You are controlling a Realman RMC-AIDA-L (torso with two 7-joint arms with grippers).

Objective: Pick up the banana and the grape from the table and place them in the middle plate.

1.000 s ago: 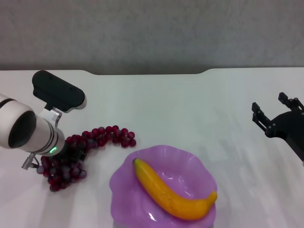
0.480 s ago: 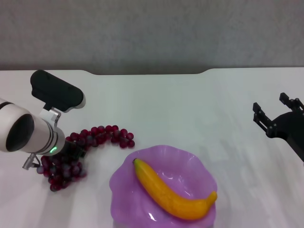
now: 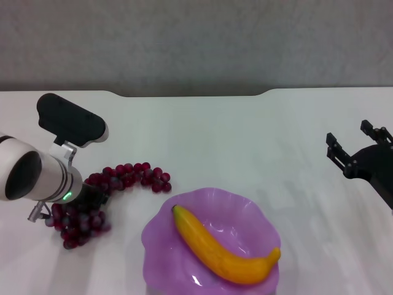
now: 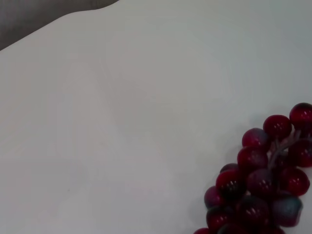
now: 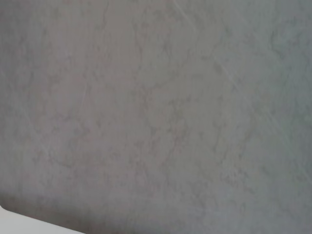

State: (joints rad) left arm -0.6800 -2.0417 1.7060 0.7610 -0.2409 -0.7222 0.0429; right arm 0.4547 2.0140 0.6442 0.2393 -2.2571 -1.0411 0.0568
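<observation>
The grape [image 3: 132, 175] is a dark red bunch lying on the white table [image 3: 245, 141] left of the middle plate [image 3: 155, 243], a translucent purple scalloped dish. The banana [image 3: 221, 249] lies inside the plate, dark tip pointing toward the bunch. My left gripper [image 3: 92, 196] is down in the thick end of the bunch, shut on it, with its fingers hidden under the wrist. The left wrist view shows grapes [image 4: 263, 180] close up over the bare table [image 4: 122, 122]. My right gripper [image 3: 350, 140] hangs open and empty above the table's right side.
The table's far edge has a notch [image 3: 190, 93] against a grey wall. The right wrist view shows that grey wall [image 5: 156, 117] and a corner of the white table. The plate reaches the bottom edge of the head view.
My left arm has moved a little to the left, and the grape bunch has shifted left with it, away from the plate. The right arm, banana and plate have not moved.
</observation>
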